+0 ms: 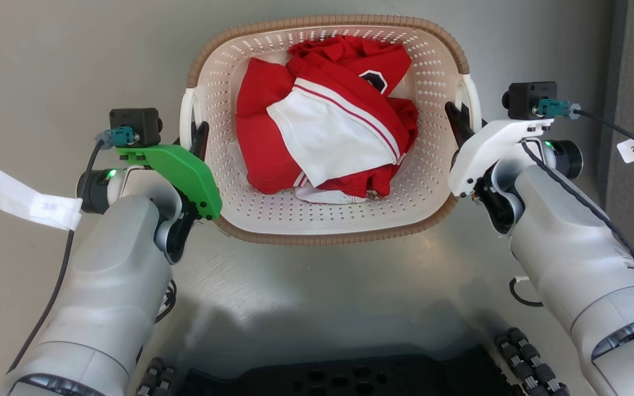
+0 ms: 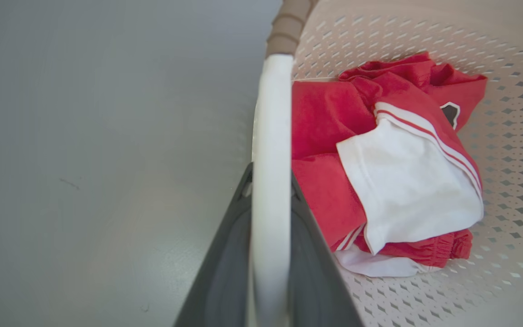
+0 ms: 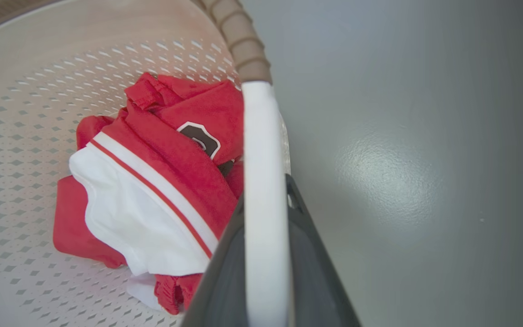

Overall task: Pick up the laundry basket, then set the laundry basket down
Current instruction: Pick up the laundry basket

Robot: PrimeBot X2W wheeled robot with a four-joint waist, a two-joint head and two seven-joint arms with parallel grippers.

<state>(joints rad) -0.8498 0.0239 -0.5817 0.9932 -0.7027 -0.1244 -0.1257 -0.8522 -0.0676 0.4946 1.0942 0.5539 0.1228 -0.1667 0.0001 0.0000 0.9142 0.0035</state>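
Left claw (image 1: 198, 137) and right claw (image 1: 456, 118) each pinch a handle (image 2: 268, 159) of the laundry basket (image 1: 322, 237); better move both level together.

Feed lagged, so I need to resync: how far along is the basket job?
Done: left gripper and right gripper are each closed on a white handle of the laundry basket. In hand: the lift; whether it's off the floor, I can't tell. Left: setting it down.
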